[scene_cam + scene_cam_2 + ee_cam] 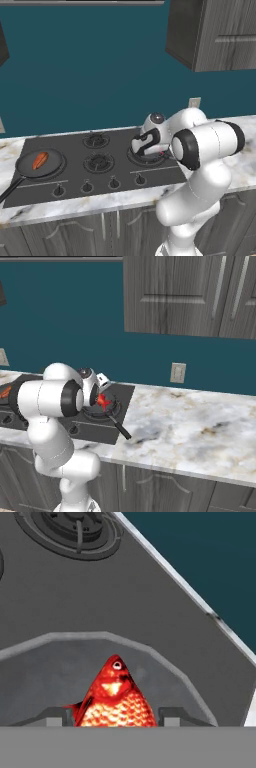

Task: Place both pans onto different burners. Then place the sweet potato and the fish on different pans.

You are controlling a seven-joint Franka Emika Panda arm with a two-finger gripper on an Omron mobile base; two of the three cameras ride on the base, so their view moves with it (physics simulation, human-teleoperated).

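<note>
One black pan (25, 169) sits on the front-left burner with the dull orange sweet potato (40, 160) in it, handle toward the counter edge. The other pan (114, 406) sits on the right burner, handle (119, 427) toward the front right. My gripper (116, 717) points down into this pan (50, 672), shut on the red-orange fish (115, 699), whose head sticks out past the fingertips (172, 716). From the right base view the fish (103, 401) shows red just above the pan. My hand (146, 145) hides most of that pan in the left base view.
Two bare burners (98, 161) lie in the cooktop's (70, 150) middle, with a row of knobs (87, 187) along its front. Marble counter (190, 426) stretches to the right. Wall cabinets (185, 296) hang above, and an outlet (177, 373) is on the teal wall.
</note>
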